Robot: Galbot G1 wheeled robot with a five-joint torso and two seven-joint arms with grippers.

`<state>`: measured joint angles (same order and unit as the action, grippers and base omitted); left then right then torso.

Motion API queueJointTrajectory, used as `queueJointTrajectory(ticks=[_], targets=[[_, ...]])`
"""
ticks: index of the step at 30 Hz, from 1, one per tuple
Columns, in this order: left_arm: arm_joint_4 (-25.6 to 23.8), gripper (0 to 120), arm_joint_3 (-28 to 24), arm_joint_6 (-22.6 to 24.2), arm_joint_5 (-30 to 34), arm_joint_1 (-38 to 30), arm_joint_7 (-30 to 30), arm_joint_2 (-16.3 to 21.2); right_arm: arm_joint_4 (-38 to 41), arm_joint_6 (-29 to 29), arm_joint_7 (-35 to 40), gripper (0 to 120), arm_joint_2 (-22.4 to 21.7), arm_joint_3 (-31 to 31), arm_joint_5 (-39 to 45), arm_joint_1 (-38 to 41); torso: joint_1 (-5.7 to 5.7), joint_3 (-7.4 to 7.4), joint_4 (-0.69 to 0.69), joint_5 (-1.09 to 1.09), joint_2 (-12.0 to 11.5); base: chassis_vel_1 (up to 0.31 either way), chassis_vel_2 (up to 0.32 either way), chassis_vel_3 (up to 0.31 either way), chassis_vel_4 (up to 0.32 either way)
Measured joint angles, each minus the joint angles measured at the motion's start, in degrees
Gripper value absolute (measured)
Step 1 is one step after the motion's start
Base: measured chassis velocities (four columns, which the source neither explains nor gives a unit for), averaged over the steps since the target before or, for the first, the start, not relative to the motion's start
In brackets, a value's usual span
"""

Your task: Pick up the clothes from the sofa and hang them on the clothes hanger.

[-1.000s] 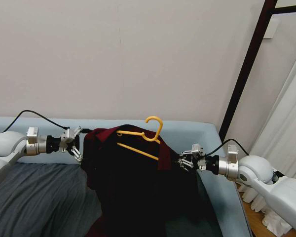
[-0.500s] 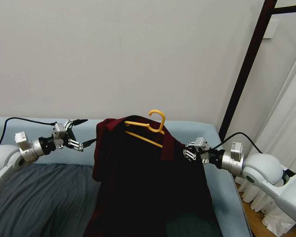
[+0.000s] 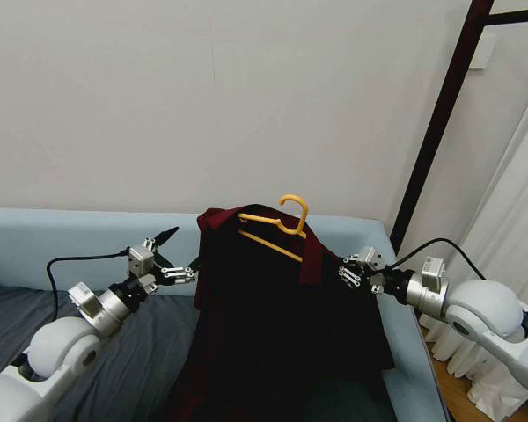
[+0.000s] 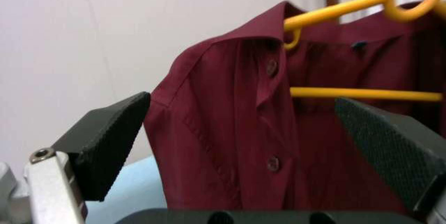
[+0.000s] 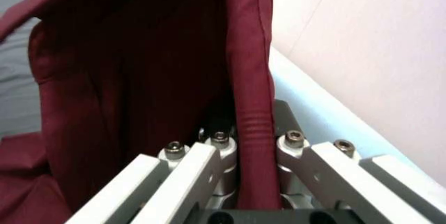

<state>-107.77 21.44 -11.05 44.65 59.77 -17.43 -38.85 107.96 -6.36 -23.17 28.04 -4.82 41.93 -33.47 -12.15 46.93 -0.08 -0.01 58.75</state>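
Observation:
A dark red shirt (image 3: 264,316) hangs on a yellow hanger (image 3: 277,227), held up in the air above the sofa. My right gripper (image 3: 350,269) is shut on the shirt's edge at its right shoulder; in the right wrist view the red fabric (image 5: 251,109) runs between the closed fingers. My left gripper (image 3: 178,257) stands open just left of the shirt, apart from it. In the left wrist view its two black pads (image 4: 104,140) frame the shirt's collar and buttons (image 4: 268,67) and the hanger bar (image 4: 362,94).
A light blue sofa (image 3: 62,237) runs along the white wall, with a grey blanket (image 3: 18,325) on its seat. A dark clothes rack post (image 3: 440,114) rises at the right, beside white curtains (image 3: 519,211).
The left gripper has stayed open and moved a little higher. The shirt and hanger have shifted right with the right gripper.

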Motion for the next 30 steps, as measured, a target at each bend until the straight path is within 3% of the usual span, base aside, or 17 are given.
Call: queueJointTrajectory(ticks=[4,8,16,18,20,28,30], targets=[[-6.3,98,-2.6,5.3,-8.4,2.0,14.1,-2.3,-0.9,0.0,-1.0,2,0.6,-0.7,-0.2,0.7,0.0,0.0,0.0,0.02,0.0,0.0,0.0,0.0,0.0],[-7.1,94,-3.6,6.2,-11.1,1.8,17.6,-2.6,-1.5,0.3,-1.8,2,1.3,-0.8,-0.4,0.8,0.0,0.0,0.0,0.01,0.0,0.0,0.0,0.0,0.0],[-8.2,73,-7.8,6.3,-12.4,-0.5,20.6,-4.2,-2.0,0.9,-3.4,1,2.0,-1.0,-1.1,0.8,0.0,0.0,0.0,0.01,0.0,0.0,0.0,0.0,0.0],[-8.2,63,-8.8,6.2,-13.4,-0.8,21.0,-4.8,-2.1,0.9,-3.7,1,2.0,-1.0,-1.2,0.8,0.0,0.01,-0.01,0.01,0.0,0.0,0.0,0.0,0.0],[-8.2,61,-8.9,6.2,-13.5,-0.8,21.1,-4.8,-2.1,0.9,-3.8,1,1.9,-1.0,-1.3,0.8,0.0,0.0,-0.01,0.01,0.0,0.0,0.0,0.0,0.0],[-8.2,27,-8.8,5.2,-13.6,-1.1,21.7,-4.9,-2.4,0.9,-3.9,1,1.9,-1.2,-1.5,1.0,-0.01,0.01,0.0,0.01,0.0,0.0,0.0,0.0,0.0],[-8.2,23,-8.7,5.1,-13.6,-1.1,21.7,-4.8,-2.5,0.9,-3.9,1,1.9,-1.3,-1.5,1.0,-0.01,0.01,0.0,0.01,0.0,0.0,0.0,0.0,0.0]])
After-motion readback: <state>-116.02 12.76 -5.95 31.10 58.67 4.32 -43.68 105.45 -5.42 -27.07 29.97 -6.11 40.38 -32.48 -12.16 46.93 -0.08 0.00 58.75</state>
